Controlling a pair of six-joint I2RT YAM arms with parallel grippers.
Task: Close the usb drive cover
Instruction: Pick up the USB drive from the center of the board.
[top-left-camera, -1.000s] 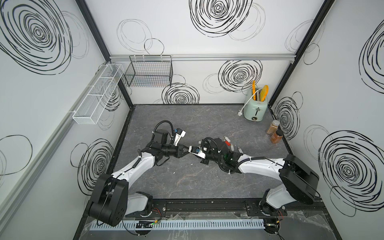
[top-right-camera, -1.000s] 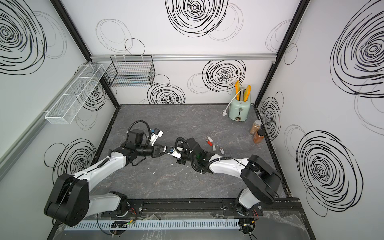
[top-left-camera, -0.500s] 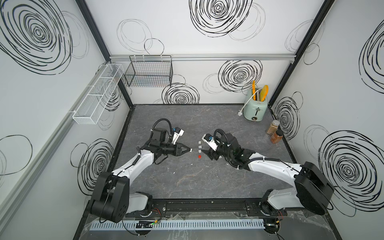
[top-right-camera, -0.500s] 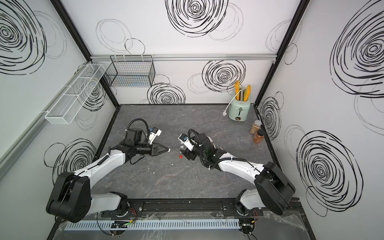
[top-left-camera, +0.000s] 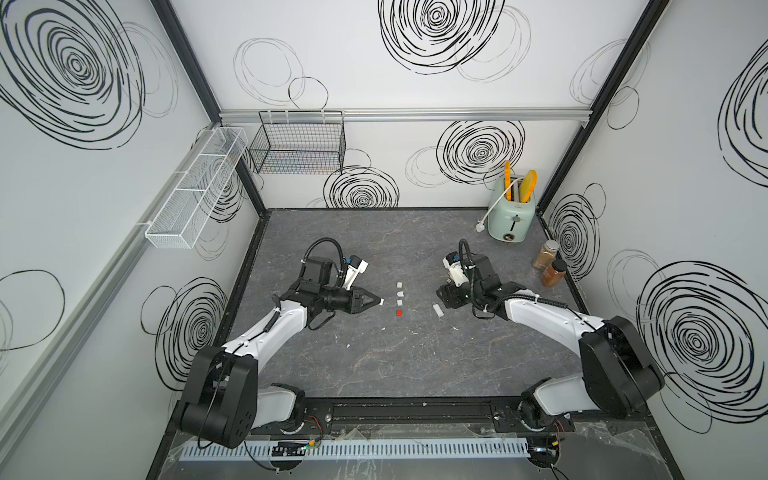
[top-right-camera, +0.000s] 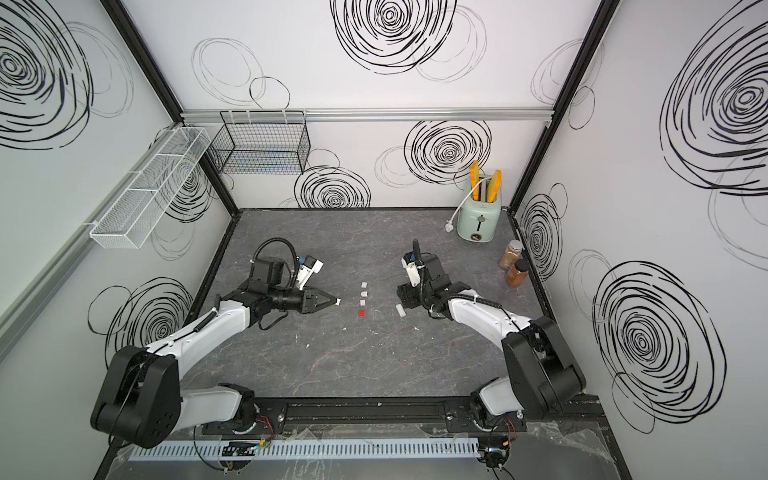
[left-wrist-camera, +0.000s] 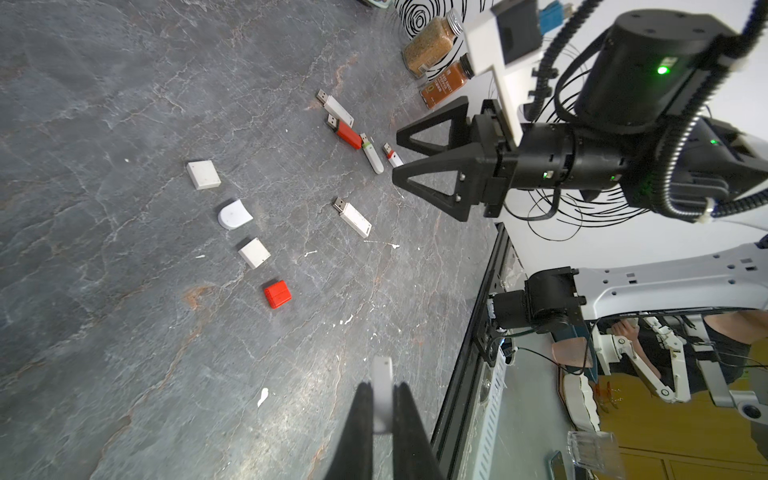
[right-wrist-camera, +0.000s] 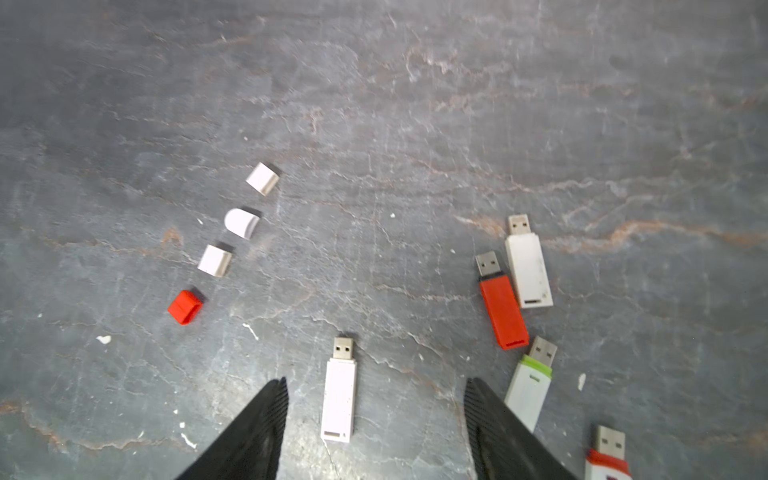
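My left gripper (top-left-camera: 376, 301) is shut on a small white cover (left-wrist-camera: 382, 370), held just above the table; the cover juts past the fingertips. An uncapped white usb drive (right-wrist-camera: 339, 390) lies flat on the table (top-left-camera: 415, 365), its metal plug bare. My right gripper (right-wrist-camera: 376, 380) hangs open right over it, a finger on either side, not touching. In a top view this drive (top-left-camera: 437, 310) lies just left of the right gripper (top-left-camera: 446, 297). Between the arms lie three loose white covers (top-left-camera: 400, 294) and a red one (top-left-camera: 399, 313) in a row.
Beside the right gripper lie more uncapped drives: red (right-wrist-camera: 503, 311), white (right-wrist-camera: 528, 270), green-and-white (right-wrist-camera: 530, 390), red-and-white (right-wrist-camera: 604, 461). A mint toaster (top-left-camera: 511, 216) and two spice jars (top-left-camera: 548, 266) stand at the back right. Wire baskets hang on the walls.
The grippers were together at the table's centre; only the right arm has since drawn away. My right gripper has opened and the white drive now lies on the table. The left stays shut on the cover.
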